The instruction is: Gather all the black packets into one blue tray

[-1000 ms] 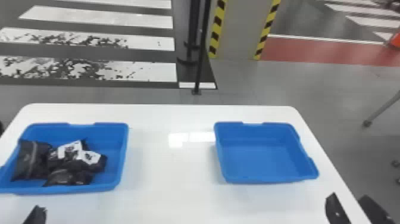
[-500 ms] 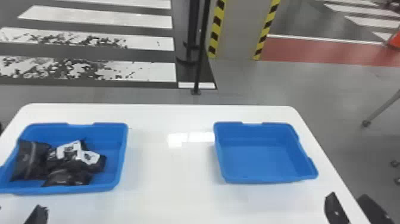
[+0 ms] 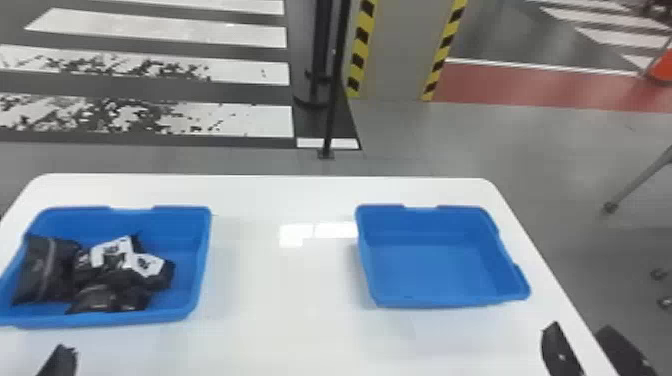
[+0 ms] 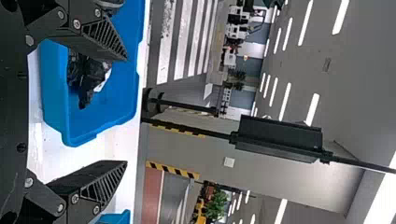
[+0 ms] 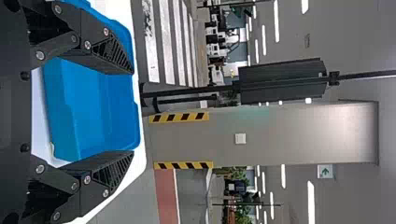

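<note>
In the head view, my left gripper [image 3: 60, 362] is at the bottom left, just in front of the left blue tray [image 3: 192, 300]. Several black packets [image 3: 47, 270], two with white labels, lie bunched in that tray's left and middle part. The right blue tray [image 3: 450, 302] has a bare floor. My right gripper [image 3: 590, 345] sits near the table's right edge, in front of that tray. In the left wrist view the left gripper [image 4: 126, 111] stands open, with black packets [image 4: 86, 77] beyond it. The right gripper [image 5: 133, 112] is also open, nothing between its fingers.
The white table [image 3: 280, 280] stretches between the two trays and in front of them. Behind its far edge stand a thin black pole [image 3: 332, 90] and a grey pillar [image 3: 400, 55] with yellow-black stripes.
</note>
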### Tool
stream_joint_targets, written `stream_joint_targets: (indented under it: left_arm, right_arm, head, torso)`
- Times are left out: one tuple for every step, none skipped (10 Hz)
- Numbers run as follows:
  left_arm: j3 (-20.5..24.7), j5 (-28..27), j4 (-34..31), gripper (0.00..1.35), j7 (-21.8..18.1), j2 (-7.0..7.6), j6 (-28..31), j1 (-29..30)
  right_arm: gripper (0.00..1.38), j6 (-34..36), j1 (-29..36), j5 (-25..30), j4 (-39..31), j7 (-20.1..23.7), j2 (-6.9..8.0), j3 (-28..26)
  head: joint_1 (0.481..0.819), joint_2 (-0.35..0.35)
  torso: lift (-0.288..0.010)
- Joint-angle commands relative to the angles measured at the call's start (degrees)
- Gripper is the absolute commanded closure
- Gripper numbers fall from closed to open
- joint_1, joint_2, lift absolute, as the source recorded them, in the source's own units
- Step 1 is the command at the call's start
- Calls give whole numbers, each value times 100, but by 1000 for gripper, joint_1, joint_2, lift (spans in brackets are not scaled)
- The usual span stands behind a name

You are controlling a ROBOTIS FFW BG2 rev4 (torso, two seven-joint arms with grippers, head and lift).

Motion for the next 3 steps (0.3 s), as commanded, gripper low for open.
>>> stream_joint_targets:
  left_arm:
    - [1,3,6,262,-2,-15,0,0]
    - [1,14,6,262,-2,-15,0,0]
    - [1,26,20,262,-2,-15,0,0]
  right_arm:
    - [458,0,1,-25,-1,8,14,0]
    - [458,0,1,-36,13,-1,14,0]
    - [458,0,1,-36,13,-1,14,0]
  head:
    - [695,-171]
    - [695,-171]
    - [695,-172]
  torso:
    - [-110]
    - [-110]
    - [-110]
